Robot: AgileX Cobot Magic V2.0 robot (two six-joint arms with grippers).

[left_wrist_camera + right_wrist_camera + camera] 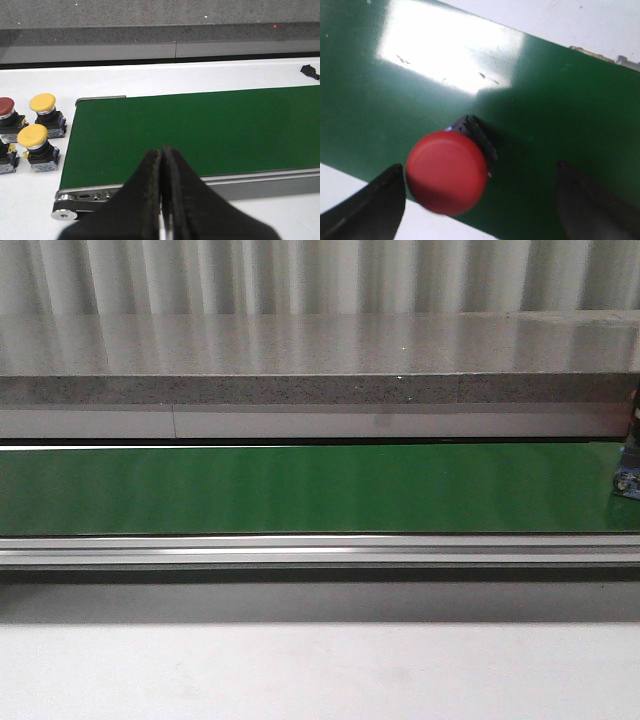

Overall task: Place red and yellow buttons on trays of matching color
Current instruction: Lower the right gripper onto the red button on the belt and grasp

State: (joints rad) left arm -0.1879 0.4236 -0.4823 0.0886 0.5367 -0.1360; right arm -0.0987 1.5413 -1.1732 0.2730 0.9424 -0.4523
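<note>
Red button (pixel 447 172) between open right gripper (pixel 480 200) fingers, no legible writing

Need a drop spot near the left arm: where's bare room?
Free: the green belt from its roller end up to the far white strip. Crowded: left of the belt, two yellow buttons and a red button cluster.

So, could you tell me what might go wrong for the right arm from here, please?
1. The red button sits off-centre between the open jaws of the right gripper, close to one finger; closing may nudge or tip it rather than clamp it.
2. It stands near the edge of the green conveyor belt, so a push could slide it off.
</note>
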